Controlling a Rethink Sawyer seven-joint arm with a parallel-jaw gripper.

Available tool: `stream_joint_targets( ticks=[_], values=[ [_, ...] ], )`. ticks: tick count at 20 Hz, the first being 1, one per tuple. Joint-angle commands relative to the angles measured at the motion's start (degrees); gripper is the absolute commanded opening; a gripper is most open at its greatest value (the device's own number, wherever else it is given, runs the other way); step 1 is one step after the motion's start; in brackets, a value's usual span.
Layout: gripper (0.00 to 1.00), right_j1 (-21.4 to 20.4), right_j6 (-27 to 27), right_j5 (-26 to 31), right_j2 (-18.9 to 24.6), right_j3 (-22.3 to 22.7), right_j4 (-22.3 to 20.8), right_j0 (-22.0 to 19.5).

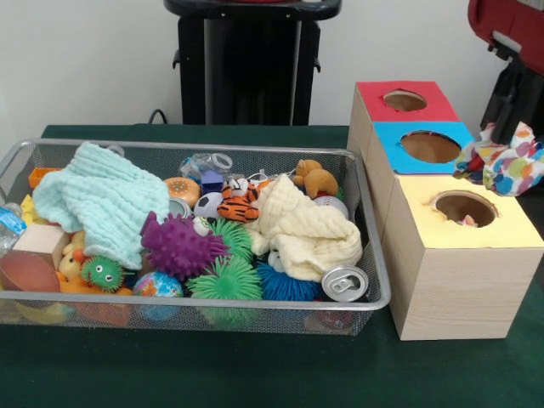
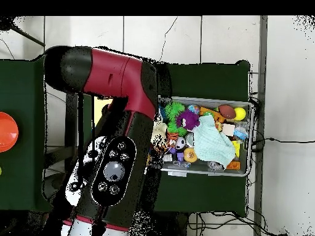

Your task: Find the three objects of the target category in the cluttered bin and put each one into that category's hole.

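Beside the yellow-topped wooden box's round hole, a multicoloured patchwork fabric bundle hangs below the red arm; gripper hidden, finger state unclear. Silver wire-mesh bin shows two crumpled cloth bundles.

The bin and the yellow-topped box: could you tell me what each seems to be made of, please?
The bin looks like silver wire mesh with a thicker, shiny metal rim; its contents show through the sides. The yellow-topped box seems pale wood, judging by grain lines, though it could be printed. Its top looks like matte yellow paper.
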Motion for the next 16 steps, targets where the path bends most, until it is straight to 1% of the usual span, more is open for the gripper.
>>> stream_joint_targets(
  ticks=[1,10,16],
  values=[
    [0.00,0.6,8.8,6.2,7.9,5.1,1.3,0.4],
    [0.00,-1.5,5.8,2.7,8.2,11.1,0.0,1.8],
    [0.00,-3.4,1.8,0.9,9.1,14.8,-1.1,1.7]
  ],
)
